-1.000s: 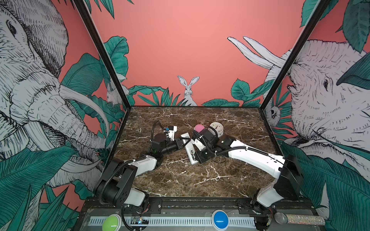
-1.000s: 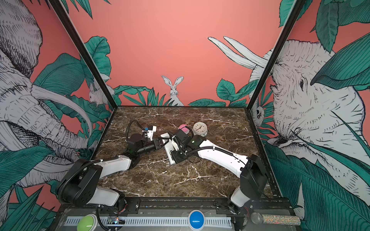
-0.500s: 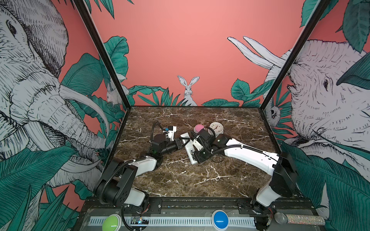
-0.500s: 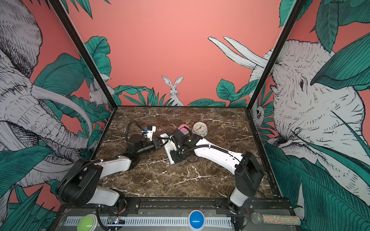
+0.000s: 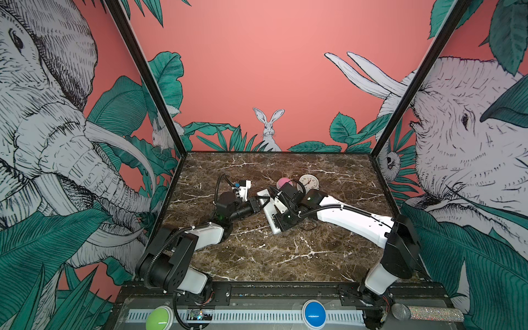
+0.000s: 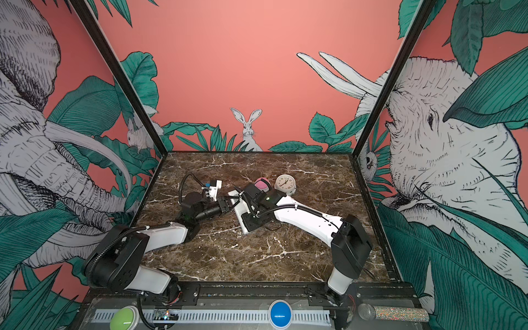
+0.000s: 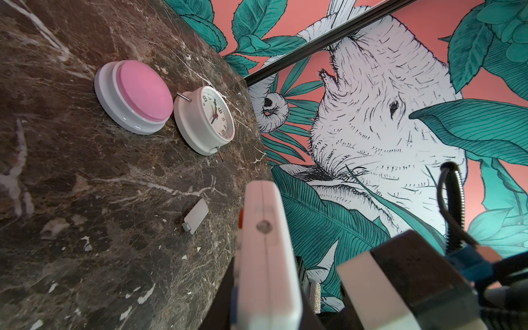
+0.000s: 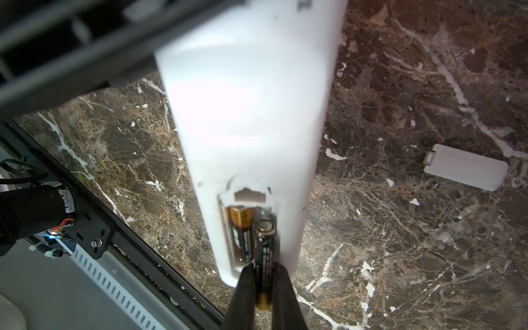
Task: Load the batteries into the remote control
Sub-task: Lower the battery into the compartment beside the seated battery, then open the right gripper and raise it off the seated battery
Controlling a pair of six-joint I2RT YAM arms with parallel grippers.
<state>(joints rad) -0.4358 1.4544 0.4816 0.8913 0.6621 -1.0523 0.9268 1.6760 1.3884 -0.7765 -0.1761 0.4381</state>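
Observation:
The white remote control (image 5: 270, 213) hangs well above the marble, back side up, with my left gripper (image 5: 258, 205) shut on its far end. The left wrist view shows it edge-on (image 7: 265, 257) between the dark jaws. In the right wrist view the open recess at the near end of the remote control (image 8: 248, 114) holds one battery (image 8: 241, 234) lying flat. My right gripper (image 8: 264, 285) is shut on a second battery (image 8: 264, 257), whose tip sits in the empty slot beside the first. In both top views the right gripper (image 5: 281, 221) covers the remote's near end.
The loose white battery cover (image 8: 465, 171) lies on the marble beside the remote, also in the left wrist view (image 7: 196, 216). A pink dome button (image 5: 283, 182) and a round white clock (image 5: 308, 181) stand just behind the grippers. The black front rail (image 8: 94, 217) runs close by.
My right arm's elbow has drifted a little to the left. Both grippers and the remote stay almost where they were.

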